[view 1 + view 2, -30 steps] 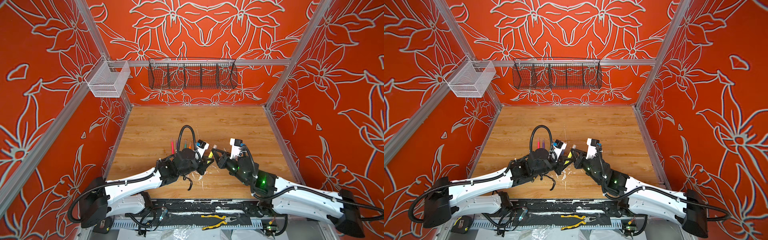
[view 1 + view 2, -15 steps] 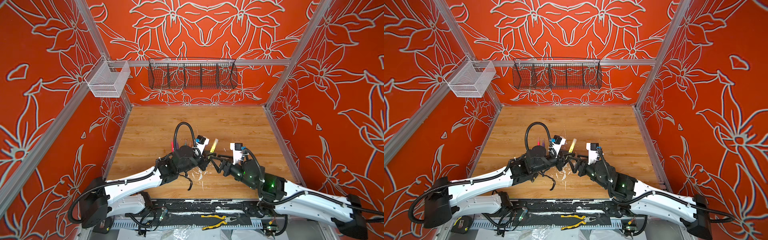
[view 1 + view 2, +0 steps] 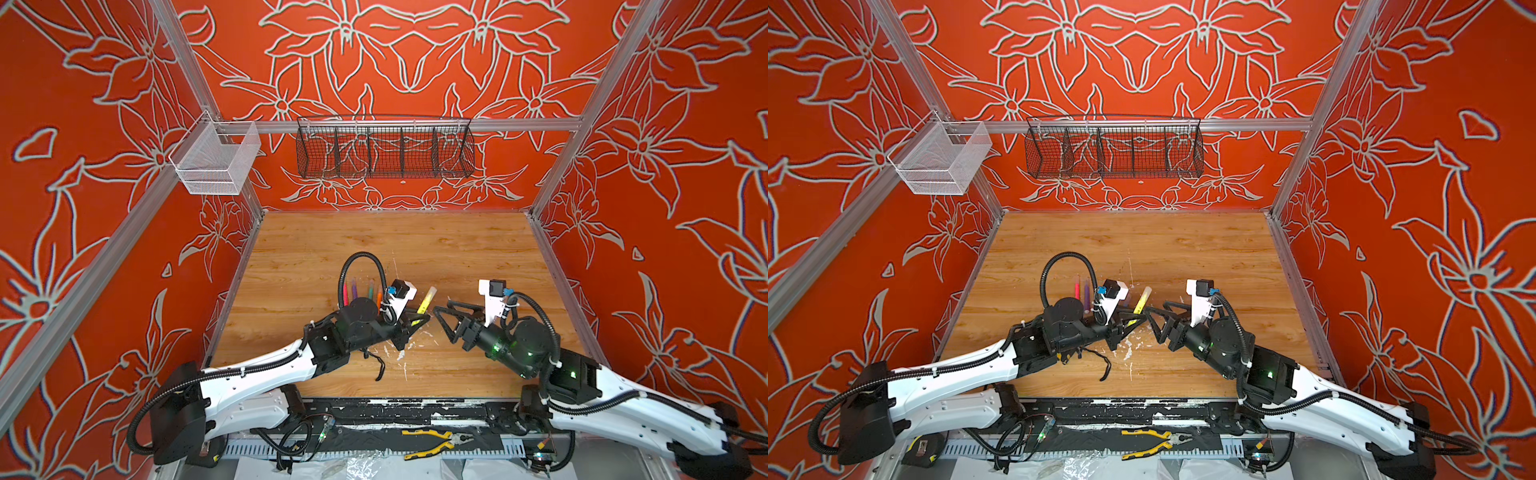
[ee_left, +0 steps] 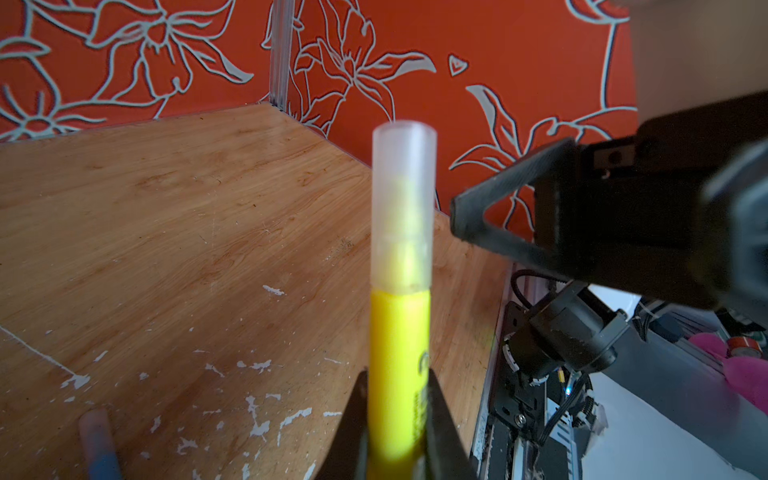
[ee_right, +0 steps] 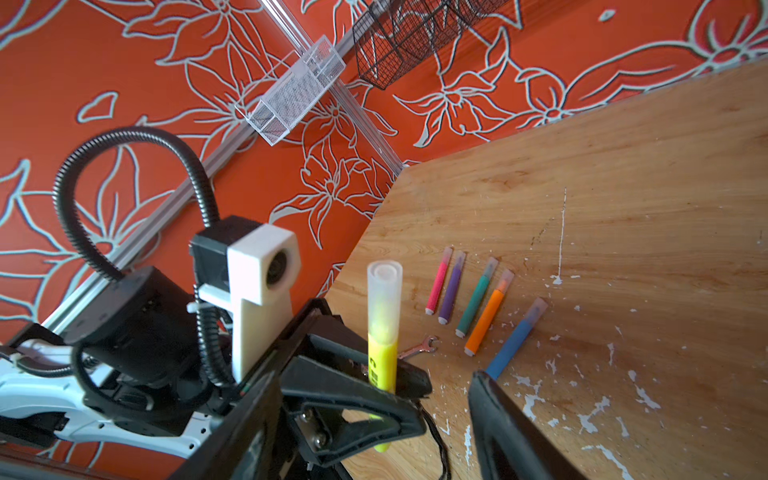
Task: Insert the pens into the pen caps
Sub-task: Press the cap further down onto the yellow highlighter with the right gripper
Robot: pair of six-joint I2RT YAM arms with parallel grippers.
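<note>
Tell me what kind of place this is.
Probably a robot test or data-recording cell. Two white-and-black robot arms are mounted at the edge of a scuffed wooden tabletop, boxed in by orange flower-patterned wall panels on aluminium rails. Yellow-handled pliers lie by the arm bases.

The left claw (image 3: 1133, 323) is pinched tight on a yellow pen (image 3: 1139, 306). The pen sticks up at a slant and has a clear cap (image 3: 1146, 291) on its top end. The right claw (image 3: 1152, 324) is just beside it, with its two fingers spread wide apart. Behind the left arm, a pink pen (image 3: 1077, 286) and a purple pen (image 3: 1087, 291) lie side by side on the wooden surface (image 3: 1183, 249). There are white flecks (image 3: 1126, 345) on the wood near the claws
</note>
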